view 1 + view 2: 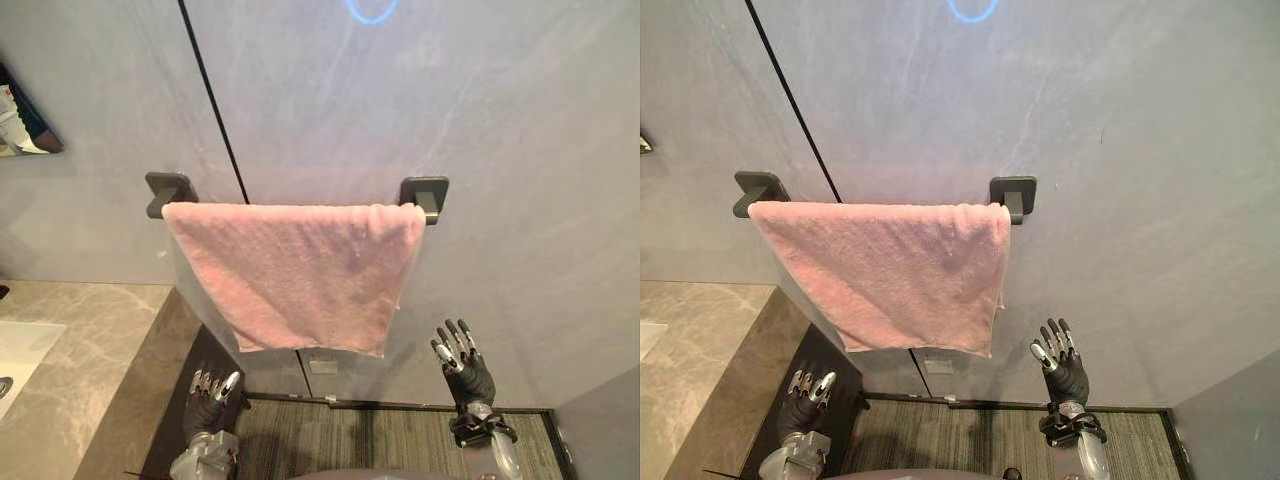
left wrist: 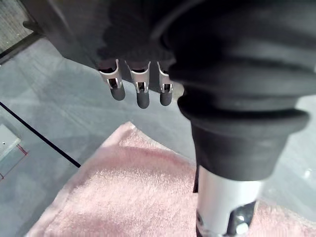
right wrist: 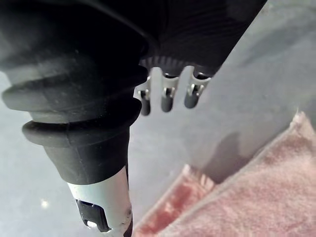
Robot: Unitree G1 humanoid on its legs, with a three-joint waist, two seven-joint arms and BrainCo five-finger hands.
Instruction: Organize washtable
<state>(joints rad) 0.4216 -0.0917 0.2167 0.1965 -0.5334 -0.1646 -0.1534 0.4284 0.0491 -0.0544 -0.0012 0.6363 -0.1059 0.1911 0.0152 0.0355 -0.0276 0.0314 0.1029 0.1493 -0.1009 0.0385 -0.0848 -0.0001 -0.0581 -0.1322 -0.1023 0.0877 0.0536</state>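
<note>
A pink towel [image 1: 300, 270] hangs folded over a dark towel bar whose brackets [image 1: 428, 192] are fixed to the grey wall. Its lower edge slants, lowest at the right. My left hand [image 1: 212, 395] is raised below the towel's lower left corner, fingers relaxed and holding nothing. My right hand [image 1: 465, 365] is held up below and right of the towel, fingers straight and apart from the cloth. In the left wrist view the fingers [image 2: 142, 91] point at the wall below the towel. The right wrist view shows straight fingers [image 3: 167, 96] beside the towel [image 3: 256, 197].
A beige marble washtable [image 1: 90, 380] runs along the left, with a white sink [image 1: 20, 350] at its edge. A mirror corner [image 1: 25, 125] shows at upper left. Below the towel lies a striped grey floor [image 1: 380, 435].
</note>
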